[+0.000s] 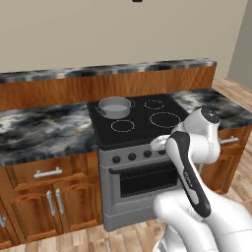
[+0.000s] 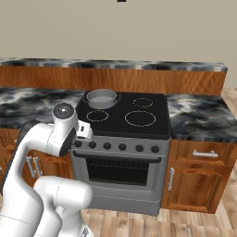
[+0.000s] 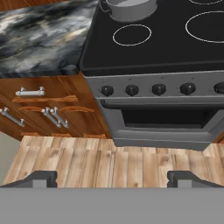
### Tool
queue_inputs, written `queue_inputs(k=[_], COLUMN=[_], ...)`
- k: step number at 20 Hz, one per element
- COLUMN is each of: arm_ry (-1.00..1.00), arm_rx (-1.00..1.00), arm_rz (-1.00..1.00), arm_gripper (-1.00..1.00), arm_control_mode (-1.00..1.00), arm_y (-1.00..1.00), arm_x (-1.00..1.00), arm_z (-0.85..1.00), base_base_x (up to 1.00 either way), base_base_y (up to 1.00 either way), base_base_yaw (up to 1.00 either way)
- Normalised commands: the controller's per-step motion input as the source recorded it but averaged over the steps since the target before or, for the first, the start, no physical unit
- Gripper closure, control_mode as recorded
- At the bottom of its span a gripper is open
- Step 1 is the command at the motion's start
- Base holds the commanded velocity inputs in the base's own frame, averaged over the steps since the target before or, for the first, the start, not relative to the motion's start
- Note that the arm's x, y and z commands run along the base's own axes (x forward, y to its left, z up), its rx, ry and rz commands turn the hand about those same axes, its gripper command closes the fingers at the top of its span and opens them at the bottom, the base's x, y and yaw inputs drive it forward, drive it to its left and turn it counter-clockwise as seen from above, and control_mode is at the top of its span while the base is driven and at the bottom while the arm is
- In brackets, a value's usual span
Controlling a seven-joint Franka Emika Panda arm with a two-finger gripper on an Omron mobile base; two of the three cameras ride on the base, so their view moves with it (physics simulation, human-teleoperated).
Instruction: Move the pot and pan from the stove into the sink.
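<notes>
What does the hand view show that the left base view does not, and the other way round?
Hand view adds: the open gripper's dark fingertips over the wooden floor. Left base view adds: the robot arm, the beige wall, the counter right of the stove. Both: the pot on the stove's rear left burner, the knobs, the oven door.

- Pot, upper middle of the left base view: grey metal, paler inside.
- Stove: black glass top with white ring outlines, grey steel front, black knobs.
- Counter, left of centre: black and grey marble veining.
- Cabinets, left in the hand view: reddish-brown wood with silver handles.
- Floor: pale wooden planks.
- Wall, top: plain beige.
</notes>
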Motion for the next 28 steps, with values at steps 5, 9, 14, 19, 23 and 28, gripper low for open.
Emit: queue_inputs(k=[5, 9, 14, 19, 23, 28], arm_ry=[0.00, 0.00, 0.00, 0.00, -0.01, -0.08], arm_rx=[0.00, 0.00, 0.00, 0.00, 0.00, 0.00], arm_rz=[0.00, 0.00, 0.00, 0.00, 0.00, 0.00], arm_gripper=[-1.00, -1.00, -1.00, -1.00, -1.00, -1.00], arm_control_mode=[1.00, 1.00, 1.00, 1.00, -1.00, -1.00], arm_y=[0.00, 0.00, 0.00, 0.00, 0.21, 0.37], arm_x=[0.00, 0.00, 0.00, 0.00, 0.32, 0.54], arm_z=[0.00, 0.00, 0.00, 0.00, 0.00, 0.00], base_base_x=[0.75, 0.73, 0.73, 0.70, 0.32, 0.00], base_base_y=[0.32, 0.14, 0.09, 0.23, 0.14, 0.00], base_base_yaw=[-0.02, -0.05, -0.06, -0.02, 0.00, 0.00])
